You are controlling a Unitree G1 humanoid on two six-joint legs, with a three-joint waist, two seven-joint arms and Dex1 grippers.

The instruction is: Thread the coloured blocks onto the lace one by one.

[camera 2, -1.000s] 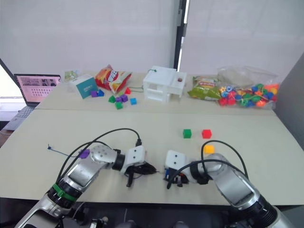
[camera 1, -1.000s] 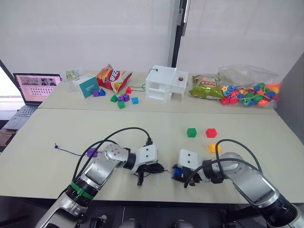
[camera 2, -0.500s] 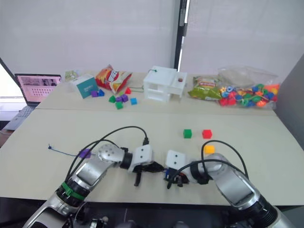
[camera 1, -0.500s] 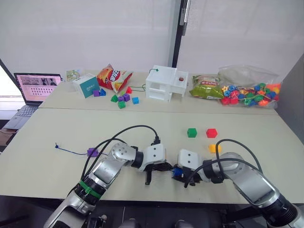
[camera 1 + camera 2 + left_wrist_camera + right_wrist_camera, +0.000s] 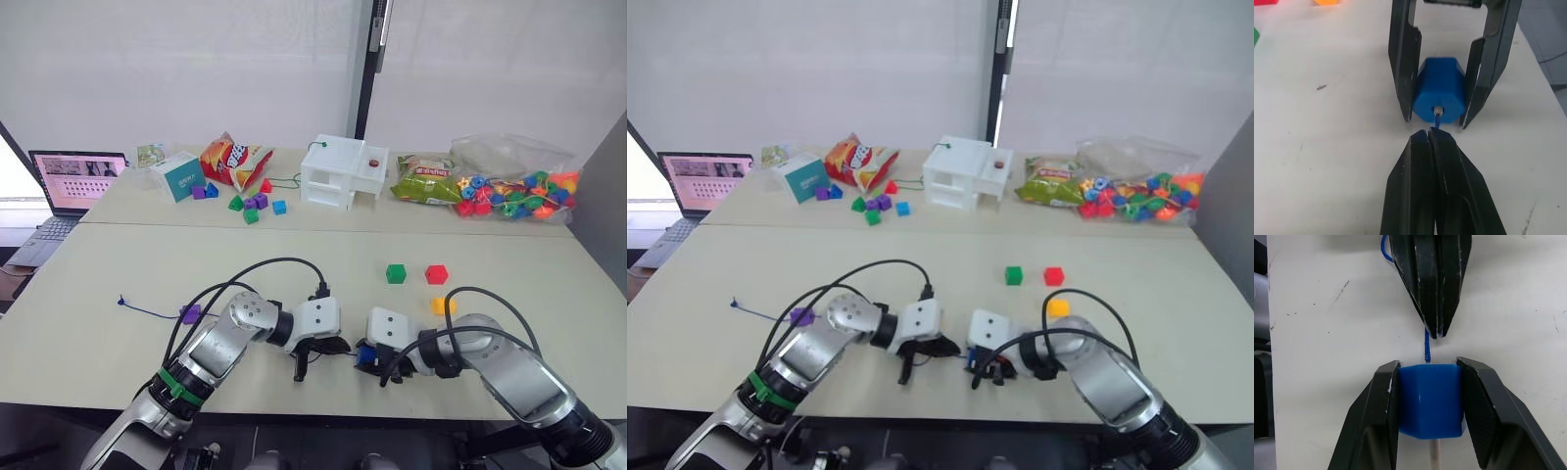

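Right pincer (image 5: 1429, 377) grips blue block (image 5: 1430, 399), lace (image 5: 1426, 350) through it.

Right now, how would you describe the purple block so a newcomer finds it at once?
On the near table, look toward its left part, beside the left arm. The purple block sits on the thin blue lace, unlike the green block, red block and yellow block, lying loose at the right.
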